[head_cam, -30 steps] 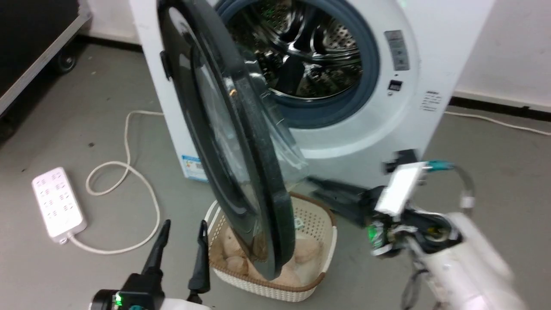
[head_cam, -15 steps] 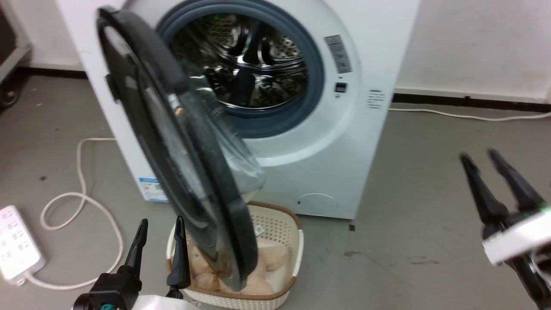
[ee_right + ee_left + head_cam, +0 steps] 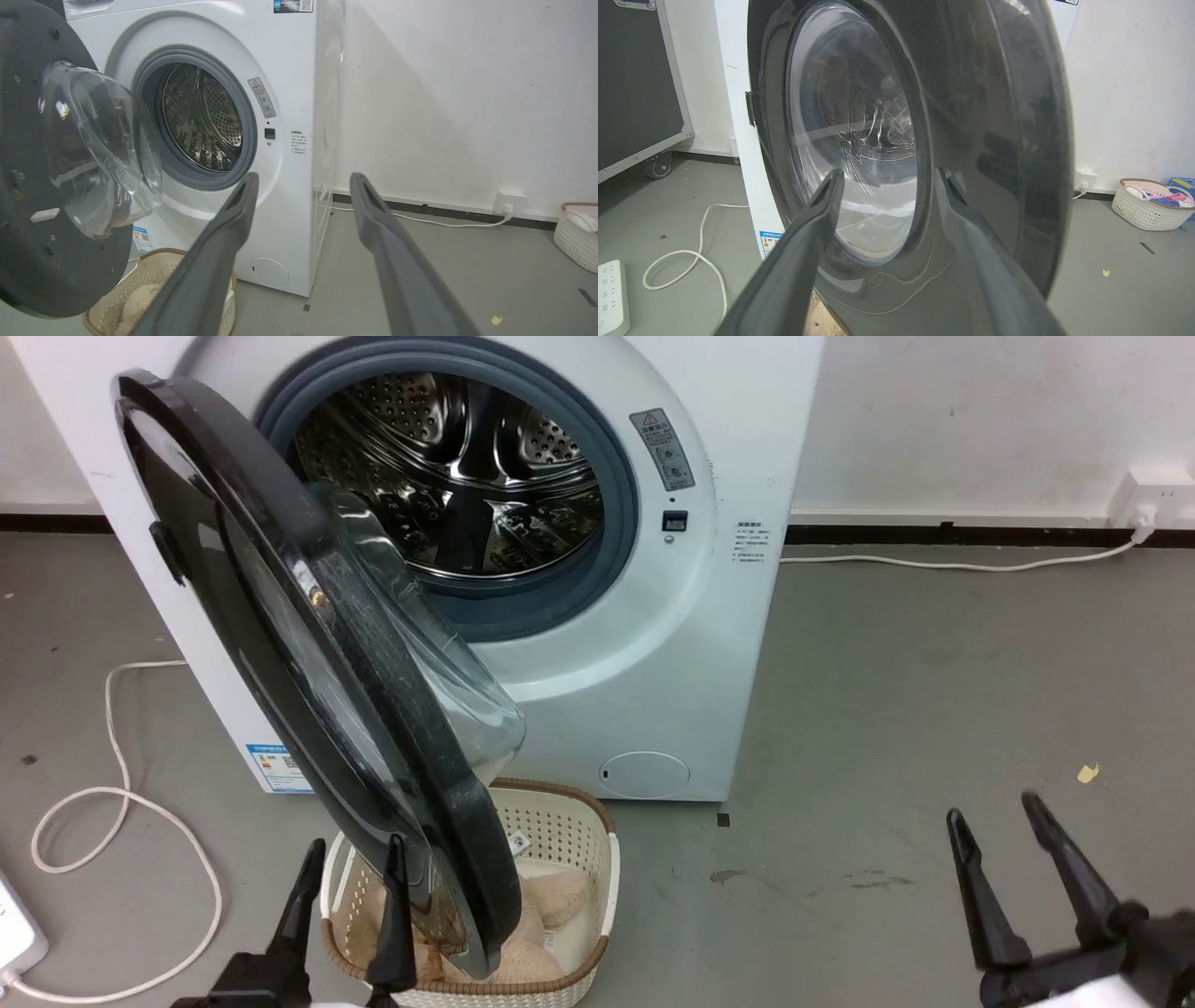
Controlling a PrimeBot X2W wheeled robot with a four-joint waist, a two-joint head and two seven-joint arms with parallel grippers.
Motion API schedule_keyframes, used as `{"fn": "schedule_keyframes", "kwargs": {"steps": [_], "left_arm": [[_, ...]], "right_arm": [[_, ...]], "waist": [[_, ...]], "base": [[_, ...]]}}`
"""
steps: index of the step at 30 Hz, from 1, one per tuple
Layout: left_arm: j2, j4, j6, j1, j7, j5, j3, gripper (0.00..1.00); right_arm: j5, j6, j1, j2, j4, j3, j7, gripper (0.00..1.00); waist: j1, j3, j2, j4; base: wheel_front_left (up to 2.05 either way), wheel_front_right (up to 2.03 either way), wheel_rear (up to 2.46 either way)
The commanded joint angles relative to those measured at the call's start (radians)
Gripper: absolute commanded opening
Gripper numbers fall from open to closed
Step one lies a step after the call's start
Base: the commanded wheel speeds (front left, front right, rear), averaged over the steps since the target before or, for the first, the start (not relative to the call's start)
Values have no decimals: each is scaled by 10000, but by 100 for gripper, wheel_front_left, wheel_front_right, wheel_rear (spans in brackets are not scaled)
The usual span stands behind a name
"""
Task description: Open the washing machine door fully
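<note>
The white washing machine (image 3: 738,448) stands against the wall, its steel drum (image 3: 457,467) exposed inside the grey gasket. The washing machine door (image 3: 308,644) is swung out to roughly a right angle and appears edge-on, its clear glass bowl (image 3: 439,672) bulging toward the drum. My left gripper (image 3: 357,845) is open, close to the door's lower outer face (image 3: 994,116), holding nothing. Far from the door, over the bare floor at the lower right, my right gripper (image 3: 990,805) is open and empty. The right wrist view shows the door's inner side (image 3: 28,210) and the washing machine (image 3: 299,70).
Under the door sits a white woven basket (image 3: 569,840) holding beige cloth. Left of the washer lie a white cable (image 3: 121,803) and a power strip (image 3: 612,294). A black wheeled case (image 3: 635,84) stands at the far left. Another basket (image 3: 1148,205) sits by the right wall.
The camera has turned, shifting the whole picture. My right gripper has left the door's inner side and drawn back to the lower right, fingers pointing up. The door's angle looks about the same.
</note>
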State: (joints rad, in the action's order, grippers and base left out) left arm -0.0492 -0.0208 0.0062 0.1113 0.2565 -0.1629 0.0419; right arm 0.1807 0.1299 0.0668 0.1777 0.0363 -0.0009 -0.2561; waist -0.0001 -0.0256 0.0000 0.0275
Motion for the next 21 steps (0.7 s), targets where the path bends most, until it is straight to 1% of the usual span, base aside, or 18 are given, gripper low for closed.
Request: {"fn": "schedule_keyframes", "kwargs": {"steps": [1, 3, 6, 10, 14, 15, 16, 17, 21], "left_arm": [[-11, 20, -2, 171, 53, 152, 18, 100], [-11, 52, -10, 209, 53, 272, 49, 100], [-11, 46, 51, 233, 53, 430, 91, 100], [-11, 52, 84, 242, 53, 510, 55, 100], [-11, -8, 146, 213, 53, 571, 30, 100], [-11, -13, 144, 205, 53, 575, 19, 90], [-11, -1, 124, 189, 53, 570, -5, 29], [-11, 10, 102, 176, 53, 563, -21, 0], [-11, -59, 80, 137, 53, 510, -70, 0]], "right_arm": [[-222, 8, 267, -244, 143, -154, -48, 100], [-428, 8, 505, -593, 301, -353, -51, 100], [-621, 8, 761, -913, 481, -543, -53, 100], [-471, 8, 931, -1125, 535, -534, -55, 100], [-298, 8, 939, -1190, 588, -448, -55, 100], [-286, 8, 934, -1198, 586, -452, -55, 100], [-274, 8, 928, -1205, 586, -460, -55, 100], [-261, 8, 921, -1213, 585, -466, -56, 100], [-98, 8, 887, -1235, 562, -450, -56, 100]], "waist": [[1, 4, 0, -27], [1, 7, 0, -49], [1, 11, 0, -63], [1, -1, 0, -63], [1, -16, 0, -26], [1, -22, 0, -15], [1, -25, 0, -1], [1, -30, 0, 14], [1, -47, 0, 77]], "base": [[0, 0, 0], [0, 0, 0], [0, 0, 0], [0, 0, 0], [0, 0, 0], [0, 0, 0], [0, 0, 0], [0, 0, 0], [0, 0, 0]]}}
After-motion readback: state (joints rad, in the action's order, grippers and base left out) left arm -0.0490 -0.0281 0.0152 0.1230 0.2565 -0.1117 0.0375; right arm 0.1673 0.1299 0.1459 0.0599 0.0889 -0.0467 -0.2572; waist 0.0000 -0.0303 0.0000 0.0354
